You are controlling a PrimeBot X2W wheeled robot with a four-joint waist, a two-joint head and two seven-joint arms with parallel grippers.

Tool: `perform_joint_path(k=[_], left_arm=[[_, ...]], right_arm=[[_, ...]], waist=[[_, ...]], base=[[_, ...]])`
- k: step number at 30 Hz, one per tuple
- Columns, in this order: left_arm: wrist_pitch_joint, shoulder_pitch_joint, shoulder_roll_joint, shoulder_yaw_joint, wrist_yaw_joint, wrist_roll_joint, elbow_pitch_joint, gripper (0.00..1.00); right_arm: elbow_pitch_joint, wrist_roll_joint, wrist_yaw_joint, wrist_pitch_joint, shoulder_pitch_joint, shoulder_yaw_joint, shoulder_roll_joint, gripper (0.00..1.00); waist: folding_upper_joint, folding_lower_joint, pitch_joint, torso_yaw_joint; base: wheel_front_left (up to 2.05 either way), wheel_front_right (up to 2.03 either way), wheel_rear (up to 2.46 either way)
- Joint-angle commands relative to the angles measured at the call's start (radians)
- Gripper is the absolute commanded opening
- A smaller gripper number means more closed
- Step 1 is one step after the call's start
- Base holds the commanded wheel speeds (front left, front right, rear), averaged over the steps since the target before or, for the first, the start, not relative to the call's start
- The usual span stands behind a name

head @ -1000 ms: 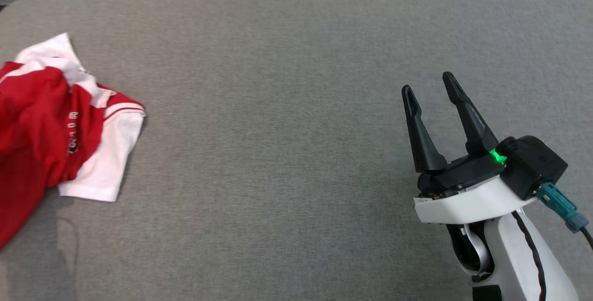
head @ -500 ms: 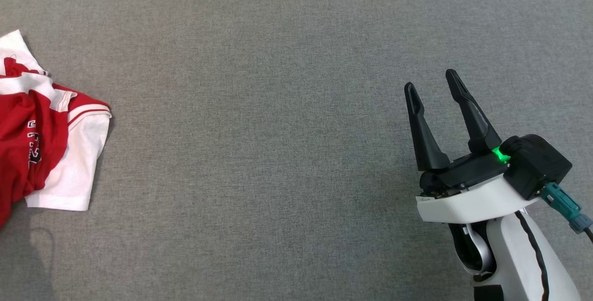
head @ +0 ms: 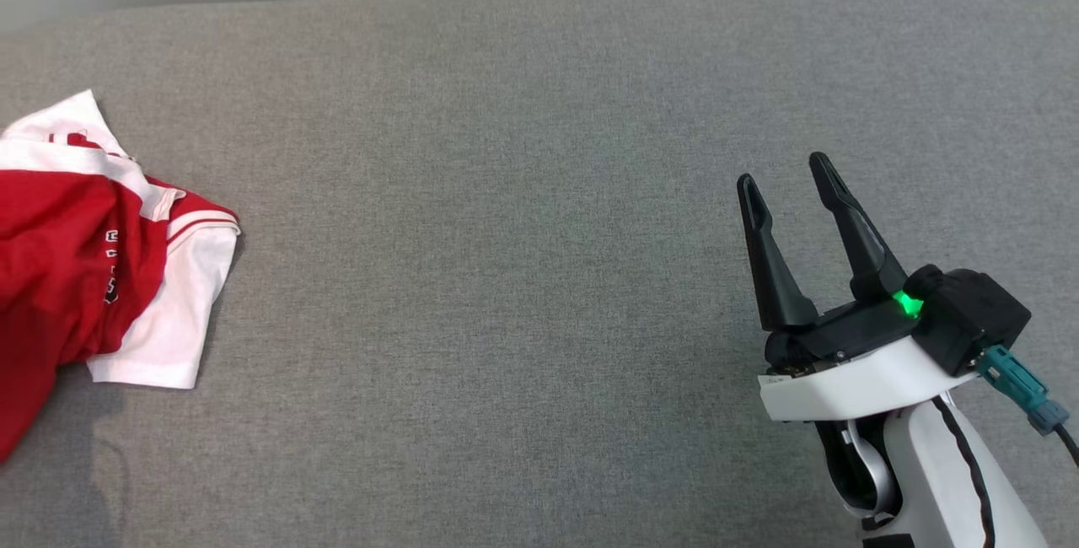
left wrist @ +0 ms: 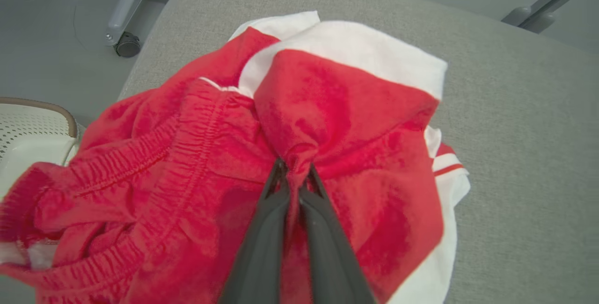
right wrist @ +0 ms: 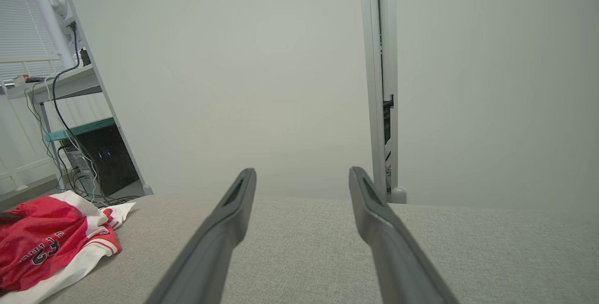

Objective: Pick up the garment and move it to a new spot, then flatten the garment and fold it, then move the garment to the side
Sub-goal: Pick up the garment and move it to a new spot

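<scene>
The garment (head: 93,261) is a crumpled red and white jersey with dark lettering, lying at the far left of the grey table (head: 506,236). The left wrist view has my left gripper (left wrist: 294,169) shut on a bunched red fold of the garment (left wrist: 337,107), the cloth pinched between its dark fingertips. My right gripper (head: 786,173) stands open at the lower right above bare table, far from the garment, nothing between its fingers. From the right wrist view the garment (right wrist: 51,243) lies at the far left, and the right gripper (right wrist: 302,175) points towards the wall.
A white perforated basket or chair edge (left wrist: 32,126) and a wheeled stand leg (left wrist: 124,9) sit beside the table's left end. A grey post (right wrist: 381,84) rises behind the table's far edge. A desk with cables and a dark computer case (right wrist: 100,159) stands beyond the garment.
The head camera has shifted down then back up, so the whole picture has moved. The garment's red part looks more gathered and pulled. The right gripper has stayed open in place.
</scene>
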Motion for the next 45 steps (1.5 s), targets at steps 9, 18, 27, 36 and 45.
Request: perform_joint_path(k=[9, 18, 27, 36, 45], left_arm=[[-0.050, -0.048, 0.038, -0.080, -0.002, -0.012, -0.129, 0.00], [-0.100, -0.108, 0.031, -0.158, -0.002, 0.037, -0.273, 0.00], [-0.069, -0.124, -0.017, -0.232, 0.007, 0.071, -0.495, 0.00], [-0.085, -0.044, -0.127, -0.298, 0.053, 0.077, -0.622, 0.00], [-0.244, 0.021, -0.288, -0.375, 0.039, 0.139, -0.439, 0.00]], right_arm=[[0.012, 0.035, 0.000, -0.005, 0.051, -0.015, -0.007, 1.00], [0.016, 0.046, 0.000, -0.005, 0.085, -0.034, -0.006, 1.00], [0.009, 0.048, 0.000, -0.005, 0.116, -0.046, -0.006, 1.00], [-0.013, 0.061, 0.000, -0.005, 0.112, -0.046, -0.006, 1.00], [-0.037, 0.068, 0.000, -0.005, 0.092, -0.035, -0.006, 1.00]], waist=[[0.0000, 0.0000, -0.112, -0.016], [0.0000, 0.0000, -0.183, -0.066], [0.0000, 0.0000, -0.231, -0.154], [0.0000, 0.0000, -0.186, -0.234], [0.0000, 0.0000, -0.116, -0.272]], base=[[0.00, 0.00, 0.00], [0.00, 0.00, 0.00], [0.00, 0.00, 0.00], [0.00, 0.00, 0.00], [0.00, 0.00, 0.00]])
